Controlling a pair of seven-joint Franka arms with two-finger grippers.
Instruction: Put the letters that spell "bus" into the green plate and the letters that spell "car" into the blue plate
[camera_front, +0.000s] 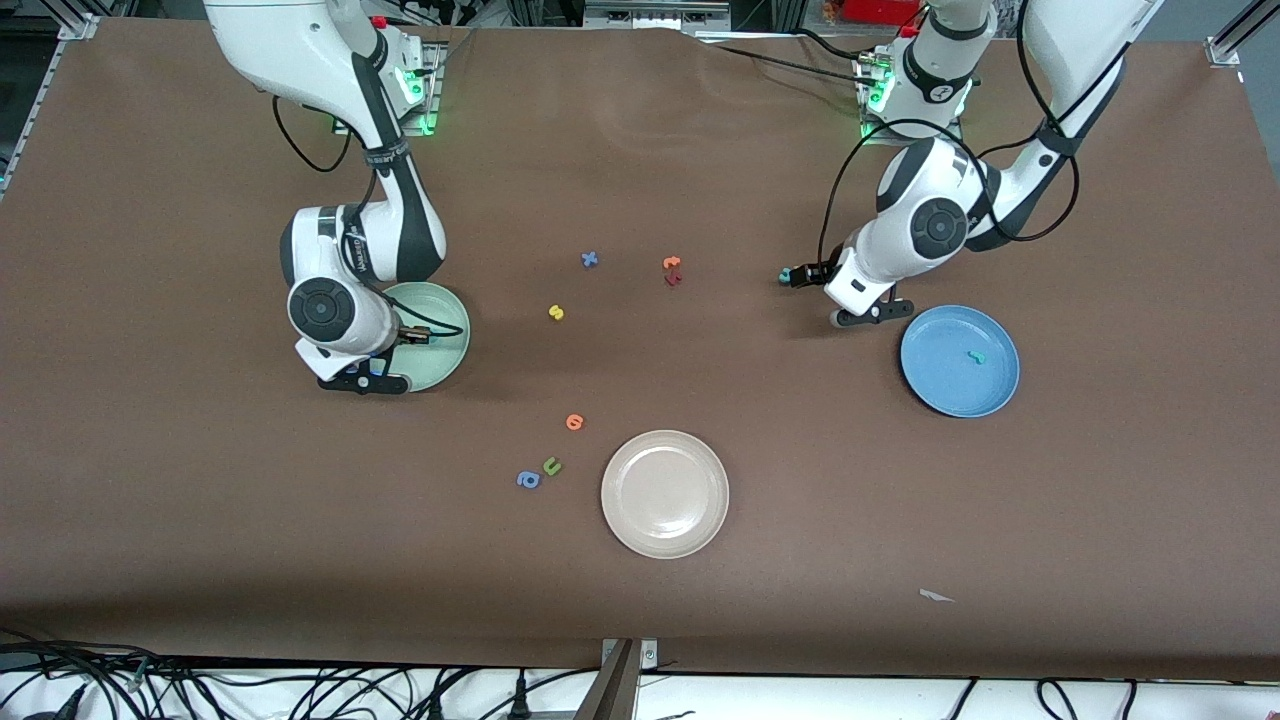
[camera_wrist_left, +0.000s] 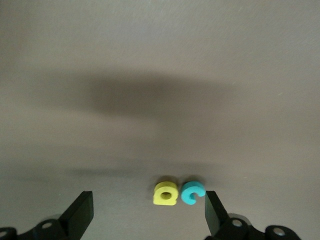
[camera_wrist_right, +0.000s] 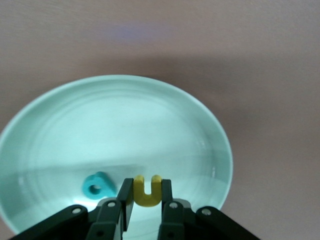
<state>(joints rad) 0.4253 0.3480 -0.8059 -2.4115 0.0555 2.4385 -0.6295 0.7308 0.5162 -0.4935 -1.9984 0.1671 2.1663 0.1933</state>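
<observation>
The small yellow foam letter u (camera_wrist_right: 147, 191) is pinched by its two uprights between the closed fingers of the right gripper (camera_wrist_right: 147, 200) over the round pale mint-green plate (camera_wrist_right: 190, 130), in which the teal-blue foam letter b (camera_wrist_right: 97, 186) already lies. Such foam is judged light, soft and easily crushed, so a gentle grip across flat sides is advised. The left gripper (camera_wrist_left: 147, 215) hangs wide open around the yellow foam letter a (camera_wrist_left: 165, 193) and teal foam letter c (camera_wrist_left: 192, 192), which lie touching on the brown table (camera_front: 200, 520), near the round mid-blue plate (camera_front: 940, 390).
</observation>
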